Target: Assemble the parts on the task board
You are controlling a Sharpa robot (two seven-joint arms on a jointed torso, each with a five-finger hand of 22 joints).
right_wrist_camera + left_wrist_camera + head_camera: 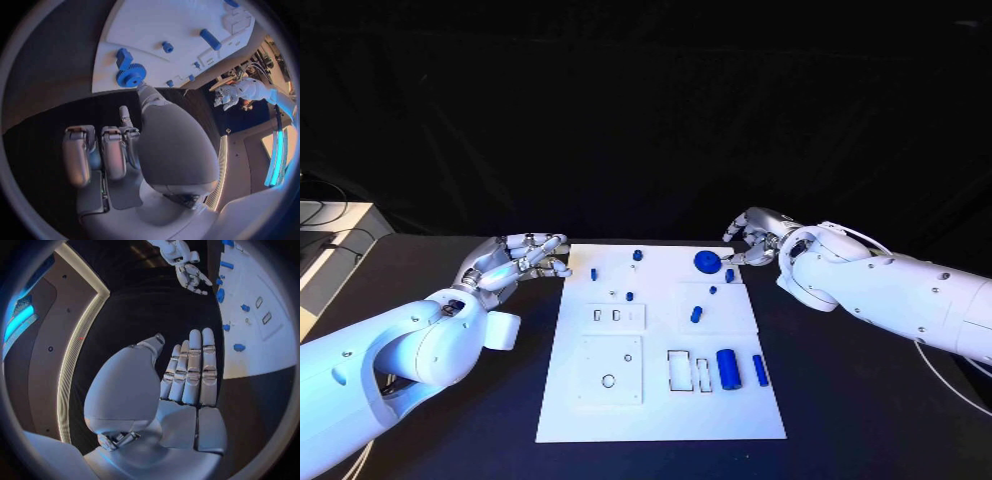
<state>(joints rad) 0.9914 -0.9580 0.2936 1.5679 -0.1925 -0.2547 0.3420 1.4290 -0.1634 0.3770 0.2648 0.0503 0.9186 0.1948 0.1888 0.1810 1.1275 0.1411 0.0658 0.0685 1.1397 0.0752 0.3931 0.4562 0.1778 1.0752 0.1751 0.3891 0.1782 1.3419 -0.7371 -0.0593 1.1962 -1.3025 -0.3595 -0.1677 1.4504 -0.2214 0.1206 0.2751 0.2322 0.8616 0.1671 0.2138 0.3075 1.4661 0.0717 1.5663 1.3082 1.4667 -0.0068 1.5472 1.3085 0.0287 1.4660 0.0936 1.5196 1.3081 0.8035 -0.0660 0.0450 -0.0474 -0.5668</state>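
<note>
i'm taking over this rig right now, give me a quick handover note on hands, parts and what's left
Left hand: open, holds nothing, at the far left corner of the white task board.
Right hand: fingers curled, holds nothing, at the board's far right corner, beside the round blue gear.
Parts: the large blue cylinder and the slim blue rod lie loose at the board's near right; small blue pegs are scattered across the far half.
Done: cannot tell that anything is seated.
Left: seemingly most of the assembly.

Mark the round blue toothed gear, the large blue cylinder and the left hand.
Round blue toothed gear [708, 261], head view, centre of its top face.
Large blue cylinder [728, 365], head view, middle of its body.
Left hand [516, 260], head view, back of the hand.
</note>
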